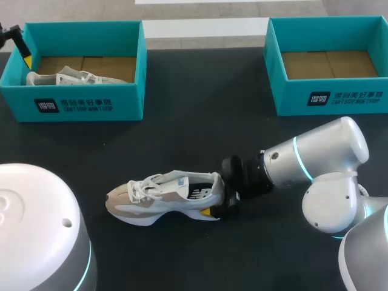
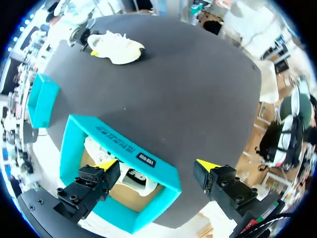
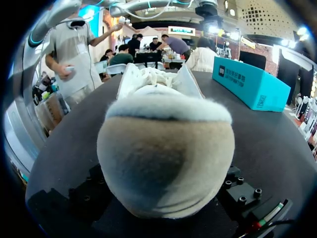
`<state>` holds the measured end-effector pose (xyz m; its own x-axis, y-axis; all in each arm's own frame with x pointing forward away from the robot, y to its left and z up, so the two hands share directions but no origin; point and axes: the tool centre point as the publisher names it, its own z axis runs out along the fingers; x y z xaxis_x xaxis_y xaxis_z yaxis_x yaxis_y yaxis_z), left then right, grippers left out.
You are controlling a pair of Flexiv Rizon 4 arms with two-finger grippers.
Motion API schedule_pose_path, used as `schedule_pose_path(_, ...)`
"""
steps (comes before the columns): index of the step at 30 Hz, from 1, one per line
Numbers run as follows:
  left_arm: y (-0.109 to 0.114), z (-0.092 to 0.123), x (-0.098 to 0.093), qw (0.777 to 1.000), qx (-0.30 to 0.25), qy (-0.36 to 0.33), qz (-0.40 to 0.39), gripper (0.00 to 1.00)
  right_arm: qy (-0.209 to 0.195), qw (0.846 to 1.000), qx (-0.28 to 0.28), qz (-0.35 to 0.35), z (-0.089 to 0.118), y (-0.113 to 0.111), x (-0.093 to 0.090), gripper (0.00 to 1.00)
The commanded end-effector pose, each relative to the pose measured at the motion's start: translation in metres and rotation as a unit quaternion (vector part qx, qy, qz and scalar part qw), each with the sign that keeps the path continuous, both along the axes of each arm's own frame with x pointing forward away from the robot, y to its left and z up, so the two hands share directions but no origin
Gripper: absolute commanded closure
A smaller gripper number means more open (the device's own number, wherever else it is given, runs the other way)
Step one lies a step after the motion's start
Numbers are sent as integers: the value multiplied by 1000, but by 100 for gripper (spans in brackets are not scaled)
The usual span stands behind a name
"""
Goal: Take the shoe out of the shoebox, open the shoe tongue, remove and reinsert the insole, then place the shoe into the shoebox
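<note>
Shoe (image 1: 163, 197) on black table (image 1: 200, 121), heel gripped by right pincer (image 1: 213, 199); left pincer (image 2: 157, 164) wide.

This is a busy exhibition hall, laid out with a robot demo station. Two robot arms share one matte black table (image 1: 182, 121). The left arm (image 1: 36, 236) rises at the near left as a rounded white and grey casing with a glowing cyan ring. The right arm (image 1: 315, 157), of the same make and with the same cyan bands, comes in from the near right. On the table are two matching teal shoeboxes without lids, the left shoebox (image 1: 79, 103) at the far left and the right shoebox (image 1: 330, 100) at the far right. A shoe (image 1: 163, 197) lies on the bare tabletop near the middle, and a second shoe (image 1: 66, 77) lies inside the left shoebox.
</note>
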<state>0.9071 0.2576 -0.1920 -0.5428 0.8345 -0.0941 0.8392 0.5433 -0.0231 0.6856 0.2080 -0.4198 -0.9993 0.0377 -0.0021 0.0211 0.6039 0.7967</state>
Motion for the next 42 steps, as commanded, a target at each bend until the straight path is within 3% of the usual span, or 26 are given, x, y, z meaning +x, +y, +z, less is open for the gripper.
schedule_pose_path(1, -6, 0, -16, 970, 15, -35, 242, 0, -1, 1000, 0, -1, -3, 2, -3, 100)
schedule_pose_path(7, -6, 0, -16, 970, 15, -35, 242, 0, -1, 1000, 0, -1, -3, 2, -3, 100)
schedule_pose_path(10, -29, 2, -26, 948, 4, -39, 316, 0, -1, 1000, 0, -1, -3, 2, -3, 100)
schedule_pose_path(15, -63, -2, -31, 889, -9, -3, 459, 0, -1, 1000, 0, -1, -3, 2, -3, 100)
schedule_pose_path(17, -72, -3, -34, 859, -29, 24, 510, 0, -1, 1000, 0, -1, -3, 2, -3, 100)
schedule_pose_path(18, -78, -3, -36, 825, -38, 20, 564, 0, -1, 1000, 0, -1, -3, 2, -3, 100)
schedule_pose_path(19, -83, -2, -38, 815, -48, 34, 577, 0, -1, 1000, 0, -1, -3, 2, -3, 100)
schedule_pose_path(22, -99, -5, -44, 752, -36, 37, 657, 0, -1, 1000, 0, -1, -3, 2, -3, 100)
schedule_pose_path(23, -103, -6, -45, 712, -35, 36, 700, 0, -1, 1000, 0, -1, -3, 2, -3, 100)
schedule_pose_path(24, -107, -7, -47, 703, -51, 54, 707, 0, -1, 1000, 0, -1, -3, 2, -3, 100)
schedule_pose_path(25, -109, -8, -49, 653, -46, 59, 753, 0, -1, 1000, 0, -1, -3, 2, -3, 100)
schedule_pose_path(28, -122, -15, -57, 587, -47, 92, 803, 0, -1, 1000, 0, -1, -3, 2, -3, 100)
schedule_pose_path(42, -122, -15, -57, 587, -47, 92, 803, 0, -1, 1000, 0, -1, -3, 2, -3, 100)
